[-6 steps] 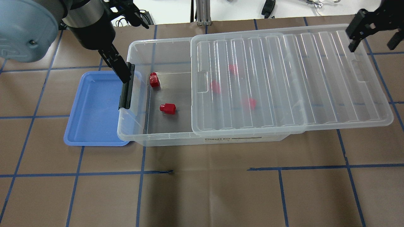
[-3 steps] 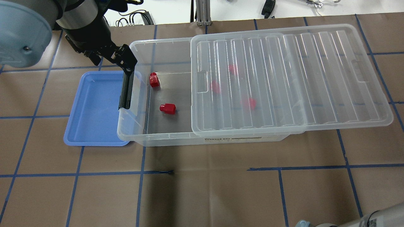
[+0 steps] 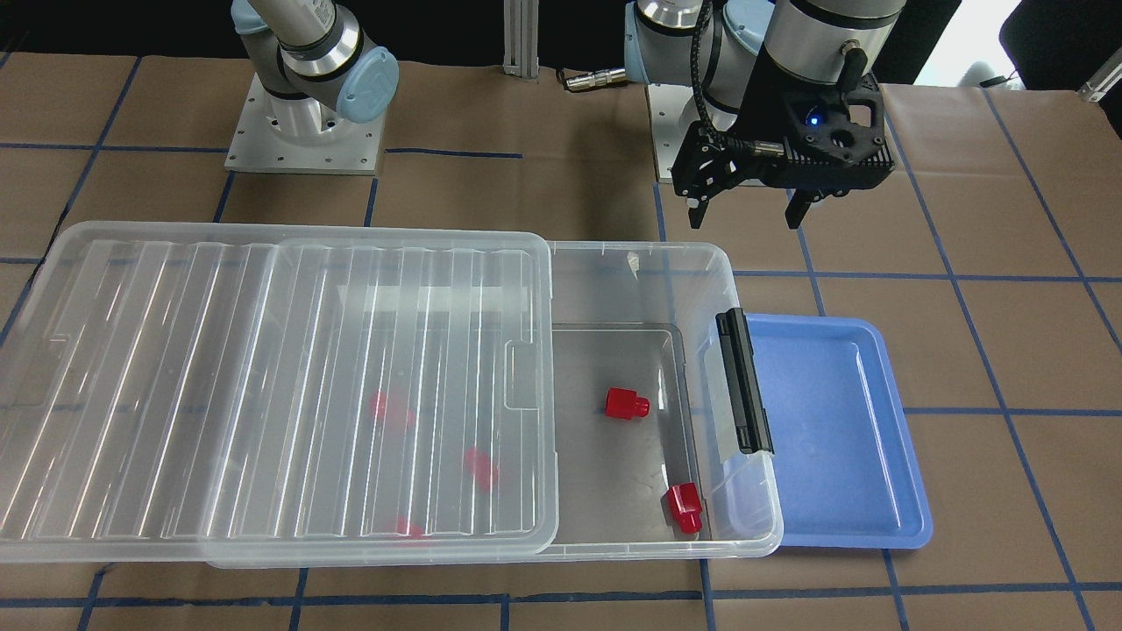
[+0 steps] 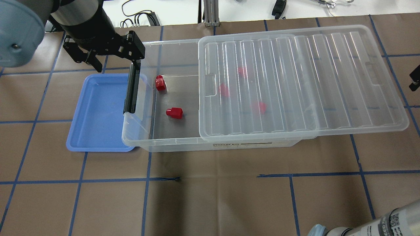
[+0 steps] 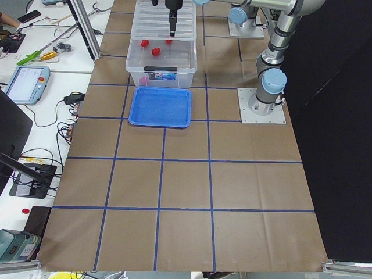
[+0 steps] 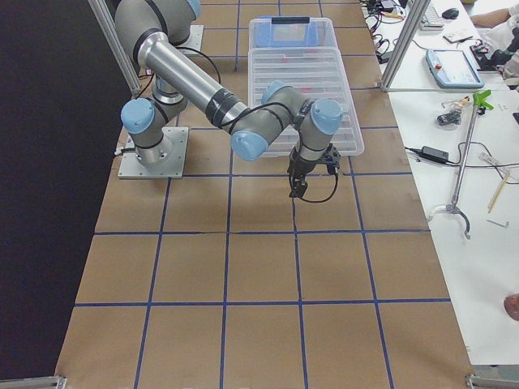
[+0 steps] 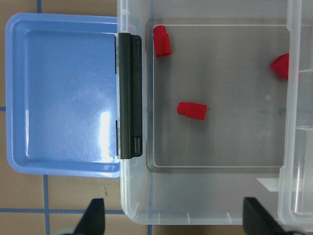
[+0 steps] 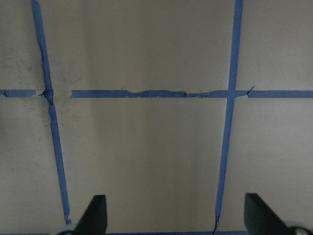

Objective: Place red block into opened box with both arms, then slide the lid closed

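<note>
**Front-facing view.** I find the left gripper (image 3: 747, 209) hanging above one end of the box, its fingers spread wide with nothing between them. The box (image 3: 640, 251) lies below it. Its black latch (image 3: 743, 379) is on the short end nearest the gripper. The lid (image 3: 280, 386) covers most of the box and overhangs the end far from the gripper, so the latch end is uncovered. One red block (image 3: 627, 403) lies on the uncovered floor. A second red block (image 3: 685, 508) sits in the corner by the latch wall. Three more show faintly through the lid. A blue tray (image 3: 841, 438) lies against the latch end.

**Overhead view.** The left gripper is above the box corner at the latch end, and one finger is close to the rim.

**Left side view.** The left gripper hangs above the box, though I cannot judge how high.

**Right side view.** The right gripper (image 6: 298, 185) points down at bare table, just past the lid's overhanging end.

**Left wrist view.** The fingers are wide apart and nothing is held. The near rim of the box lies between the fingertips, and both uncovered blocks are ahead of them.

**Right wrist view.** The fingers are wide apart and empty, with only table and blue tape lines (image 8: 230, 122) below them.
</note>
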Controlling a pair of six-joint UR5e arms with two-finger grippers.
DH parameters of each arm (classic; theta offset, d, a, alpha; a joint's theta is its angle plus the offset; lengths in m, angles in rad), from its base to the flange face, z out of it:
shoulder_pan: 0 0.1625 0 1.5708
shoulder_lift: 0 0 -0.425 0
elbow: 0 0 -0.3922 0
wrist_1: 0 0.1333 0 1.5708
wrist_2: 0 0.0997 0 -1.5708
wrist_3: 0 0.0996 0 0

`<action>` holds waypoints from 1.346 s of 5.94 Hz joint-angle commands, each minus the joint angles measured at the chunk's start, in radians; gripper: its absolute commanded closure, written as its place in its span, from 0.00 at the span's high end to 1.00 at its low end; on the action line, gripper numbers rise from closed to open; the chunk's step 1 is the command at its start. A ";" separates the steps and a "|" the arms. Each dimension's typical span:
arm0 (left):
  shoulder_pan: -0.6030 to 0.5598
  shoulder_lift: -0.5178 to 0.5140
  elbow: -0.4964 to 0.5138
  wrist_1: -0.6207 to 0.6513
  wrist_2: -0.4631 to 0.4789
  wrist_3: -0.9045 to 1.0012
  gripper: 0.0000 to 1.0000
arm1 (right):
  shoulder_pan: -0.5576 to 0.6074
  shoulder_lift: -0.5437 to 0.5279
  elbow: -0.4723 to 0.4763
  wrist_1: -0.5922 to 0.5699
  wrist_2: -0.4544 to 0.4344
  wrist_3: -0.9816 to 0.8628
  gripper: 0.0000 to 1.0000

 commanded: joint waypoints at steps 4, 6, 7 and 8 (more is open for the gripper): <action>0.006 0.033 -0.030 -0.014 0.001 0.007 0.98 | 0.118 -0.091 0.159 -0.031 0.062 0.132 1.00; 0.007 0.031 -0.026 -0.007 0.001 0.007 0.98 | 0.179 -0.103 0.190 -0.030 0.090 0.157 1.00; 0.006 0.024 -0.020 -0.007 0.000 0.006 0.98 | 0.209 -0.108 0.213 -0.033 0.111 0.193 1.00; 0.006 0.024 -0.018 -0.007 0.000 0.006 0.98 | 0.238 -0.108 0.214 -0.033 0.113 0.218 1.00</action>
